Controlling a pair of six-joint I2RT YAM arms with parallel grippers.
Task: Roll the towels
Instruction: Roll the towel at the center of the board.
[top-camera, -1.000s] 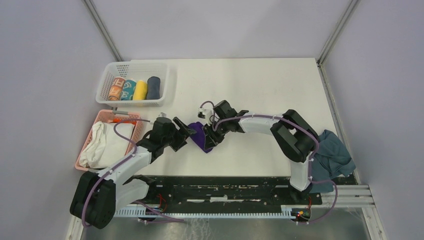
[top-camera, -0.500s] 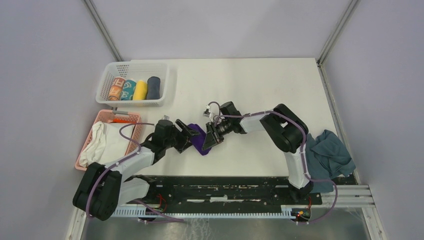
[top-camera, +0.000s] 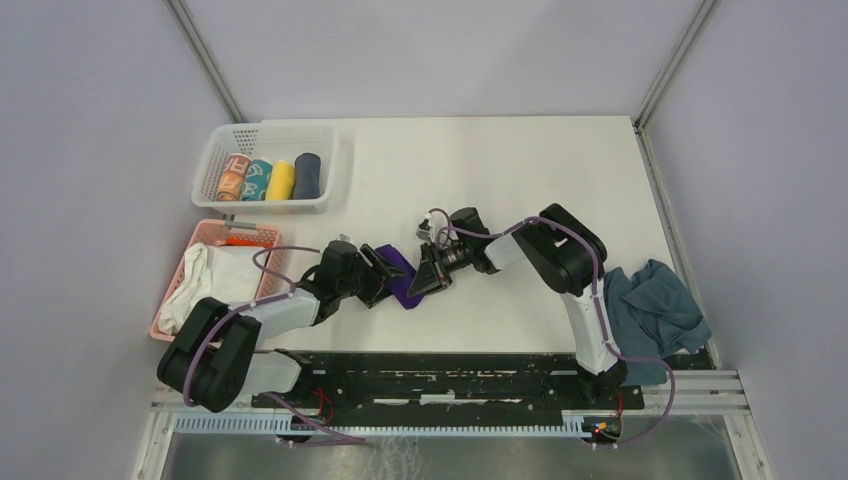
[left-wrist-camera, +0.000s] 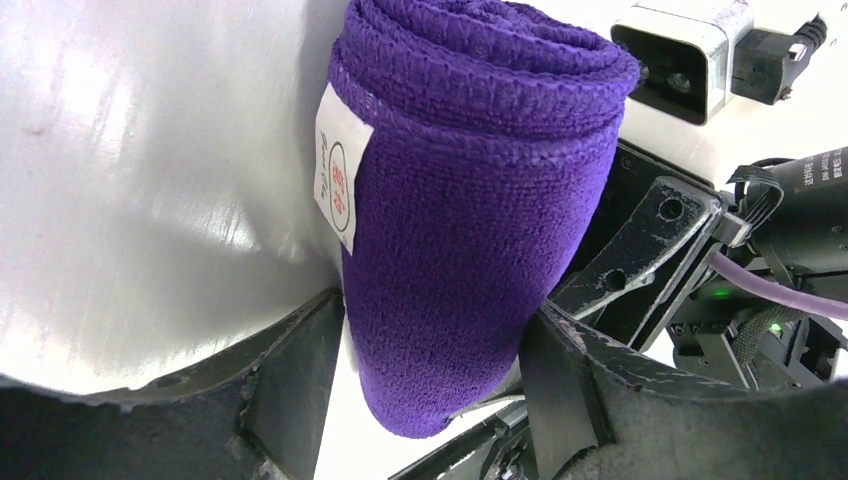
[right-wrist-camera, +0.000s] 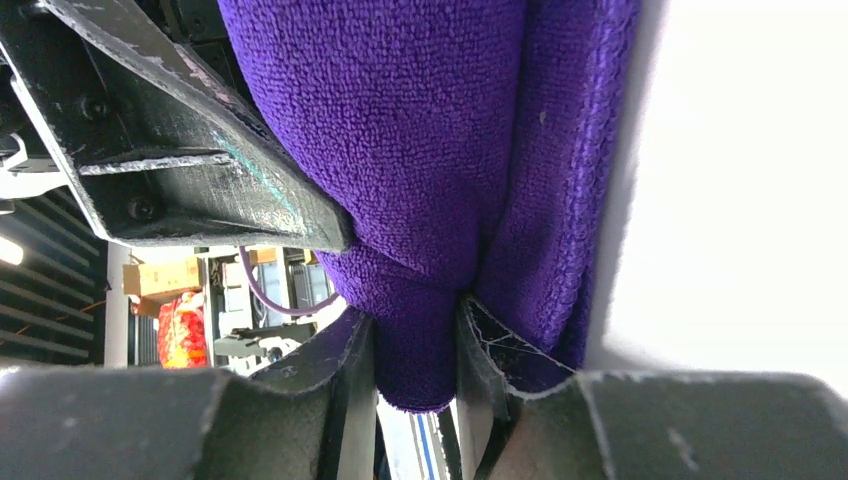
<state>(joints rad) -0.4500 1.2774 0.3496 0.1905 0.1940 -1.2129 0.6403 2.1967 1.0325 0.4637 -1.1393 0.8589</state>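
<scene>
Purple towel (right-wrist-camera: 420, 150) in right tool (right-wrist-camera: 415, 345)

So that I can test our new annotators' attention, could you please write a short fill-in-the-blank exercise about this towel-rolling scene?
1. The rolled towel between the left gripper and the right gripper is ___ in colour.
2. The white basket holds ___ finished rolls.
3. The white cloth lies in the ___ basket.
4. The unrolled grey towel lies at the ___ edge of the table.
Missing words: purple; four; pink; right.
</scene>
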